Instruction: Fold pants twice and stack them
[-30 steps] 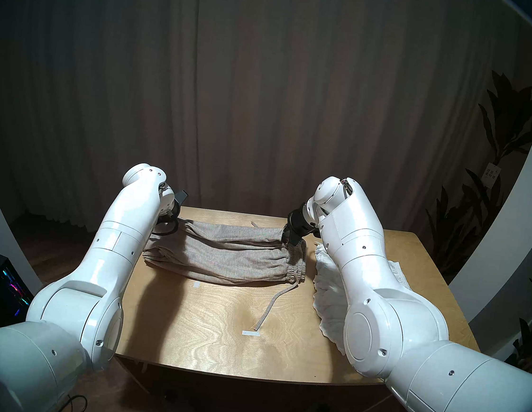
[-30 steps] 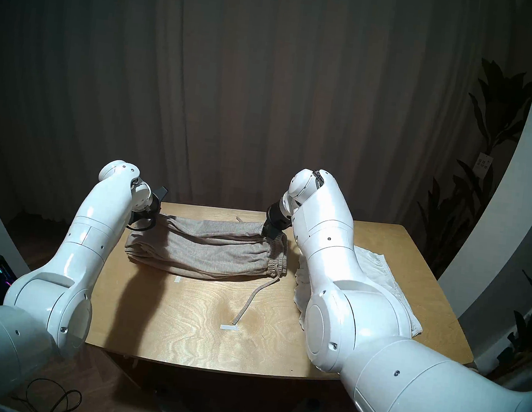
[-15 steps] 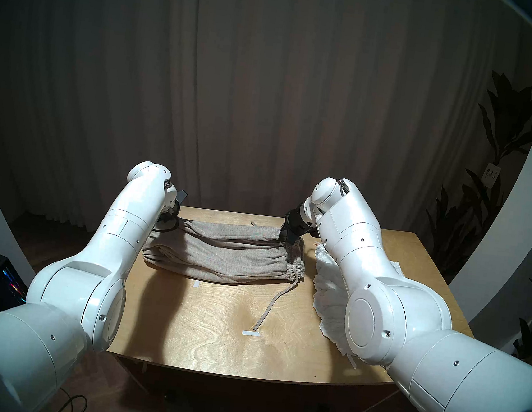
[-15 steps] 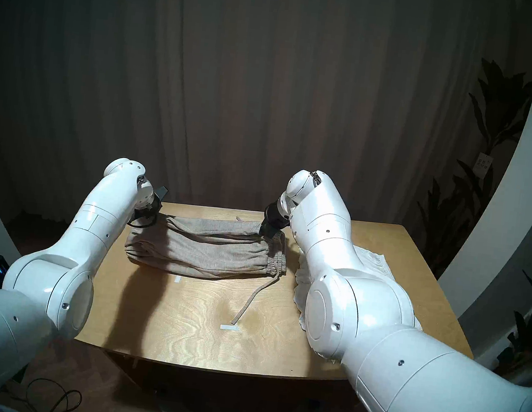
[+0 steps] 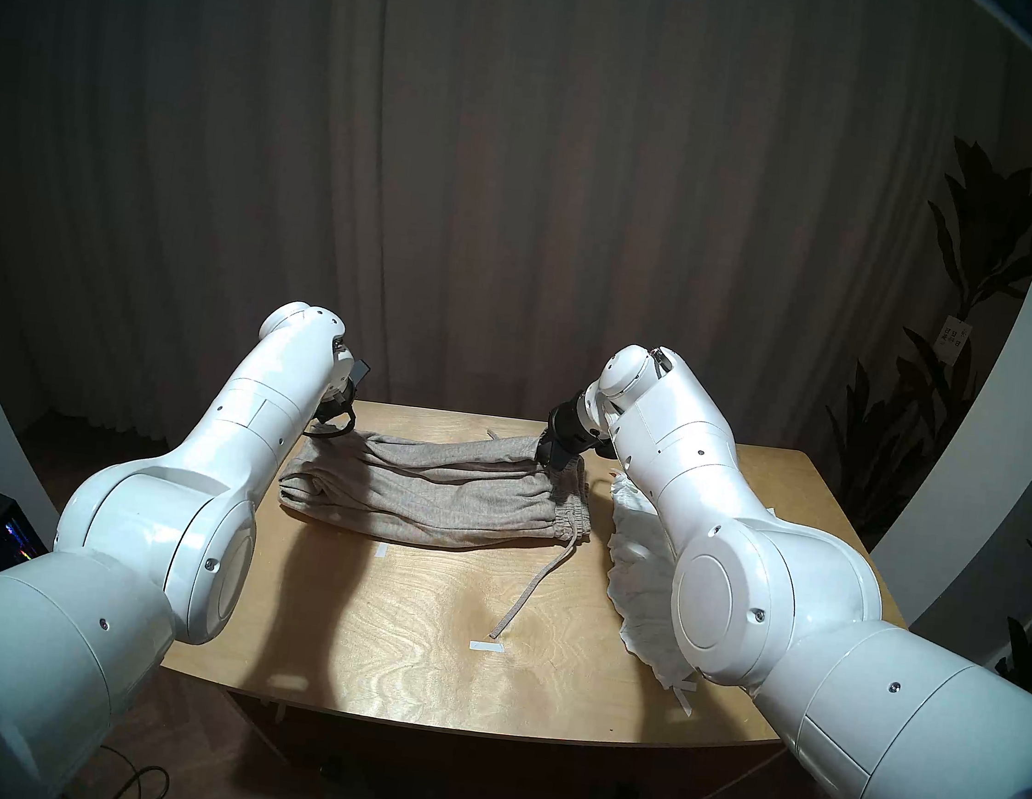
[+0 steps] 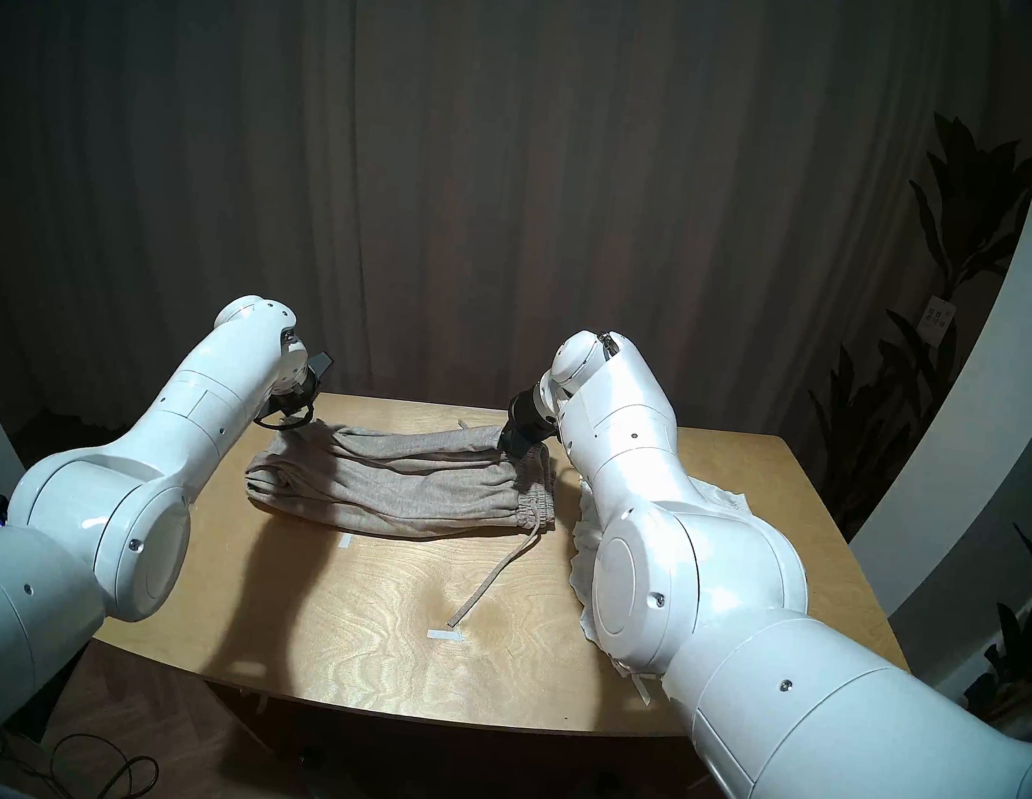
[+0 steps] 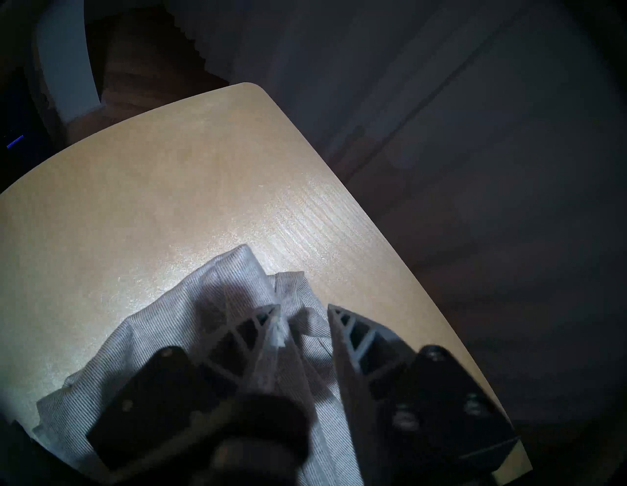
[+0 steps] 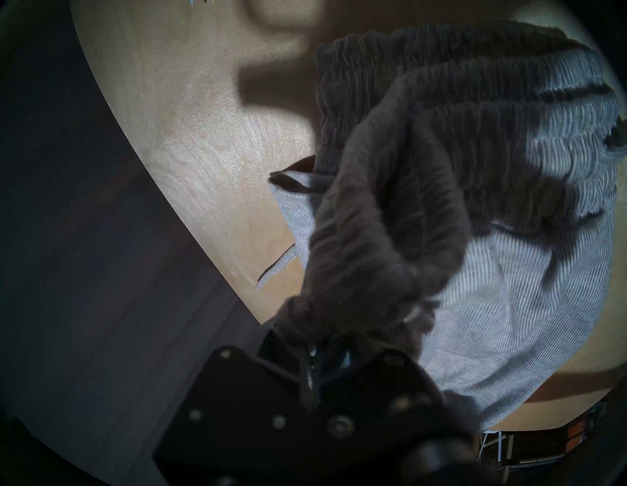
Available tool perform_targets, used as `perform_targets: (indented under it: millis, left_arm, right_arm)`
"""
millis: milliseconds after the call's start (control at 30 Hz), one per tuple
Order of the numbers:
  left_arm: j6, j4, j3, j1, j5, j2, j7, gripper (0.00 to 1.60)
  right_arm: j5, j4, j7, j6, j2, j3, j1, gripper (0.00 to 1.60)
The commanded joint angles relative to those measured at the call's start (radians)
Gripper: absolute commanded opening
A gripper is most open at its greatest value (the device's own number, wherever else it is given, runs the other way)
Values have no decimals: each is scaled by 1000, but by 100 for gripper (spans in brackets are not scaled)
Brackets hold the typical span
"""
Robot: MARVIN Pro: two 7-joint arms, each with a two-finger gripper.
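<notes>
The grey-beige pants point(image 5: 438, 496) lie folded lengthwise across the back of the wooden table point(image 5: 405, 671), waistband to the right. Their drawstring point(image 5: 533, 590) trails toward me. My right gripper point(image 5: 553, 457) is shut on a bunched top layer of the pants point(image 8: 390, 203) near the waistband and holds it slightly raised. My left gripper point(image 7: 302, 310) stands open just above the pants' left end point(image 7: 190, 325), which rests on the table; in the head views my forearm mostly hides it. The white shorts point(image 5: 635, 569) lie crumpled at the right, partly under my right arm.
Two small white tape marks point(image 5: 485, 645) point(image 5: 381, 551) are stuck on the table's middle. The table's far-left corner point(image 7: 251, 91) is close beyond the left gripper. Dark curtains hang behind, and a plant point(image 5: 965, 261) stands at the right.
My left gripper has opened and let go of the pants' left end, which has sunk onto the table. The left arm has moved only slightly. The right gripper keeps its hold, shifted slightly left.
</notes>
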Motion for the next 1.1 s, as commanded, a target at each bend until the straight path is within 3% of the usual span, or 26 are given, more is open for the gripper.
perform_targets:
  millis: [0, 67, 167, 267, 300, 333, 367, 433, 533, 1067]
  left_arm:
    - [-21, 37, 9, -97, 11, -15, -36, 75]
    - [-26, 53, 13, -104, 14, -19, -44, 68]
    - [-33, 71, 17, -114, 17, -23, -55, 69]
    - [-39, 89, 24, -130, 23, -25, -69, 75]
    - [-42, 95, 26, -135, 24, -24, -73, 78]
    - [-44, 100, 27, -140, 26, -24, -77, 100]
    - [-45, 106, 31, -144, 30, -23, -83, 104]
    - [-50, 118, 34, -153, 33, -22, -93, 141]
    - [-56, 133, 40, -163, 39, -19, -110, 160]
    - [-113, 161, 48, -155, 56, 29, -203, 160]
  right_arm:
    - [11, 15, 43, 12, -5, 11, 63, 43]
    - [13, 26, 51, 13, -4, 14, 68, 41]
    - [16, 40, 61, 16, -3, 19, 76, 45]
    - [20, 57, 75, 20, -2, 25, 83, 72]
    - [22, 63, 81, 22, -2, 28, 86, 85]
    - [23, 68, 85, 24, -2, 30, 88, 152]
    - [24, 74, 91, 26, -2, 32, 91, 160]
    - [29, 86, 103, 29, -3, 38, 97, 160]
    - [33, 102, 119, 36, -4, 44, 107, 160]
    - [63, 193, 266, 78, -2, 89, 139, 160]
